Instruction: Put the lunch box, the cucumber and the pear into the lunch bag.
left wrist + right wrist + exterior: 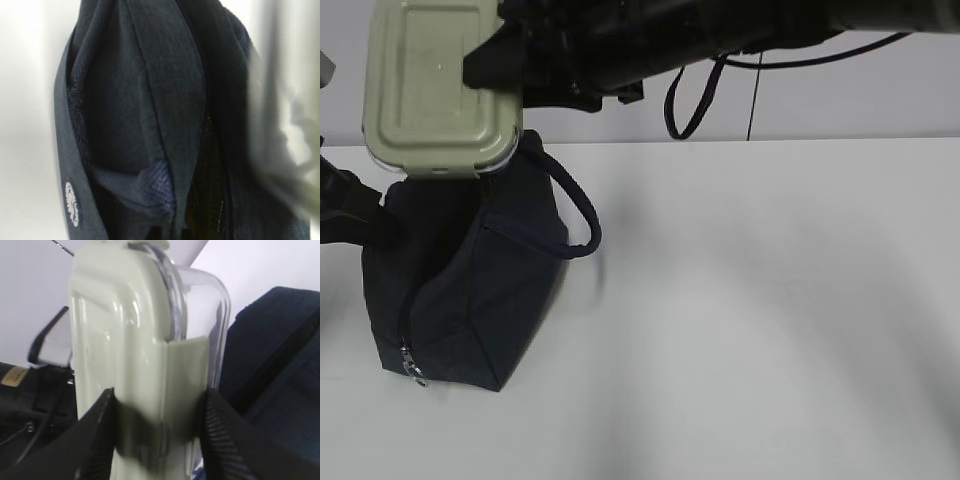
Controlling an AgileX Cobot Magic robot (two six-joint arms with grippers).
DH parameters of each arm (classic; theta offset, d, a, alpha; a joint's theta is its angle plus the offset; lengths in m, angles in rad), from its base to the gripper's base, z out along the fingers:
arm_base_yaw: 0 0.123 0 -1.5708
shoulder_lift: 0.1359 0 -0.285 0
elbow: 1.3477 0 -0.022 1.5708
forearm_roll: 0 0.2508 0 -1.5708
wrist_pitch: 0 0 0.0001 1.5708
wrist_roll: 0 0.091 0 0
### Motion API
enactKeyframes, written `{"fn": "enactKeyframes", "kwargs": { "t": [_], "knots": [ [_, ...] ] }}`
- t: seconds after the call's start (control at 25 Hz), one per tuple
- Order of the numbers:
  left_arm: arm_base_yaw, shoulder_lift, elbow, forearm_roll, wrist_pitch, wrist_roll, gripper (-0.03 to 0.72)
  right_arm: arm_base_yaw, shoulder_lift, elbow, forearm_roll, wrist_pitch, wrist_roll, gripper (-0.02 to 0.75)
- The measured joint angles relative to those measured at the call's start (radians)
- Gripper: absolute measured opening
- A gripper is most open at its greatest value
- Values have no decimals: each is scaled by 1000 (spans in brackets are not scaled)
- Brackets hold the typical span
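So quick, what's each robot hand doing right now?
Left gripper: closed on the edge of the lunch bag.
Right gripper: closed on the lunch box, above the bag.

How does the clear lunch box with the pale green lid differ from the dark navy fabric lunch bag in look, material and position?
The clear lunch box with the pale green lid looks rigid, glossy and light; the dark navy fabric lunch bag is soft, matte and dark. The lunch box is held in the air, clamped by the right gripper; the lunch bag stands on the white table. The lunch box is smaller. Both are boxy containers.
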Motion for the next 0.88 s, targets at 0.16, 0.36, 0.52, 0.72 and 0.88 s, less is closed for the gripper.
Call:
{"fn": "enactKeyframes", "kwargs": {
  "t": [0.16,0.36,0.52,0.72,0.88],
  "knots": [
    [0,0,0,-4,0,0,1,1,72,0,-8,-18,6,342],
    [0,0,0,-4,-2,0,1,1,95,-5,-239,16,201,342],
    [0,0,0,-16,-3,0,1,1,97,-6,-494,55,393,341],
    [0,0,0,-20,-3,0,1,8,103,-8,-531,48,453,341],
    [0,0,0,-22,-3,0,1,26,143,-34,-501,30,462,341]
  ]
}}
